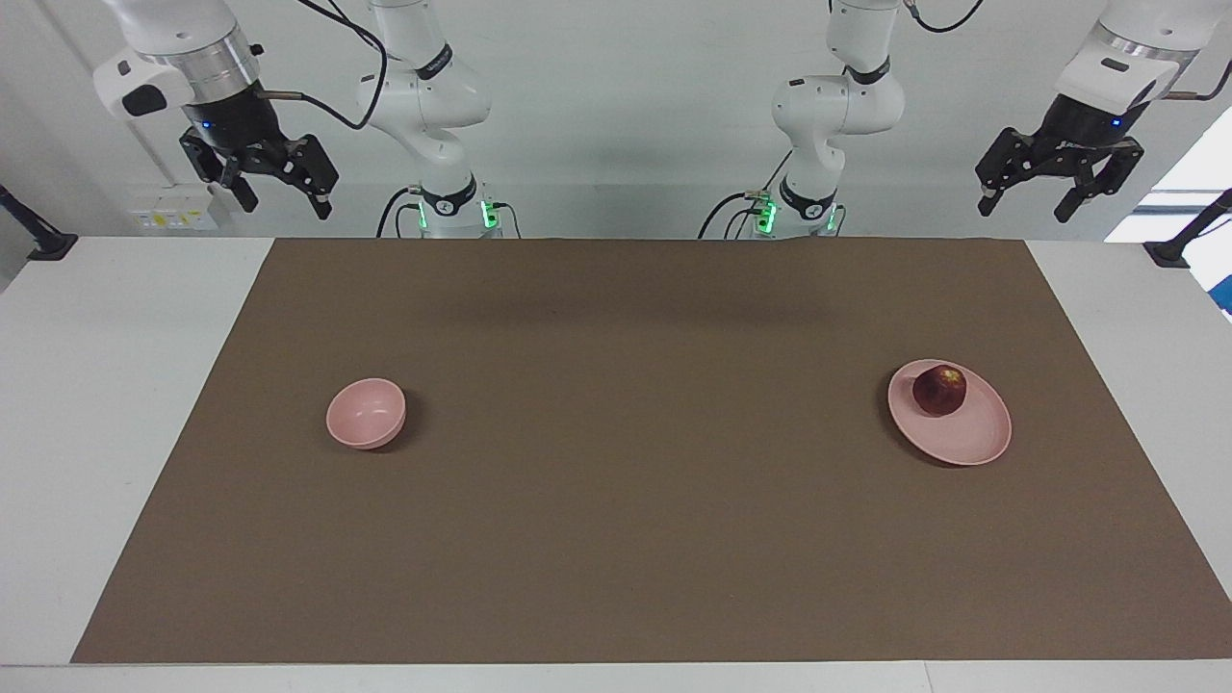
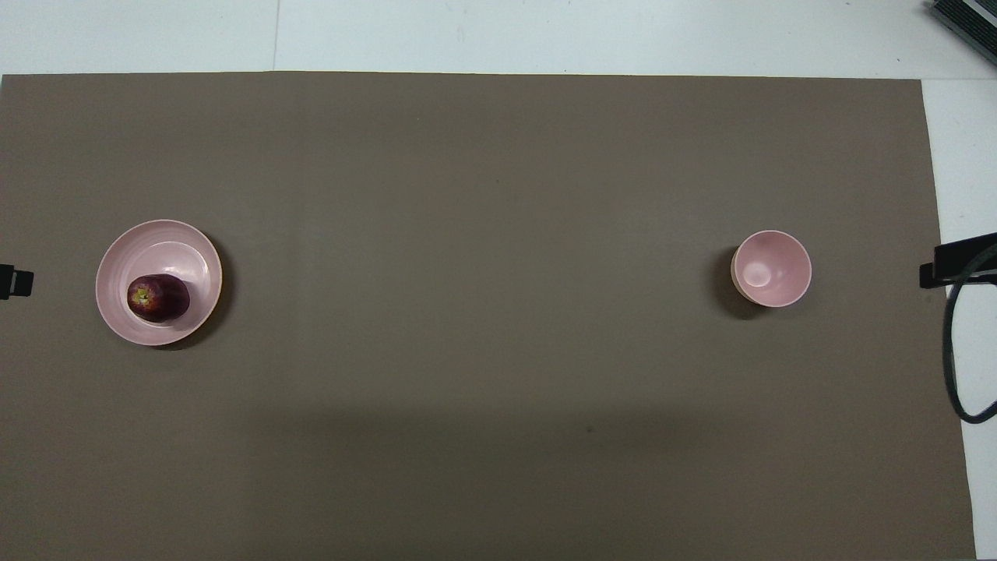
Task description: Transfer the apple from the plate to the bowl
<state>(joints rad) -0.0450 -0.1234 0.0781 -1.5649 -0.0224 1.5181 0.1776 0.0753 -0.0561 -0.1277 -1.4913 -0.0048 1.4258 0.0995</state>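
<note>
Sitting on the plate [image 1: 972,441] at the left arm's end, the apple [image 1: 939,390] needs the spread left gripper [image 1: 1029,198] lowered straight astride it; the bowl [image 1: 366,413] lies well apart. Right gripper [image 1: 281,192], also spread, waits.

White arms [image 1: 837,106], black cables [image 1: 337,29]
</note>
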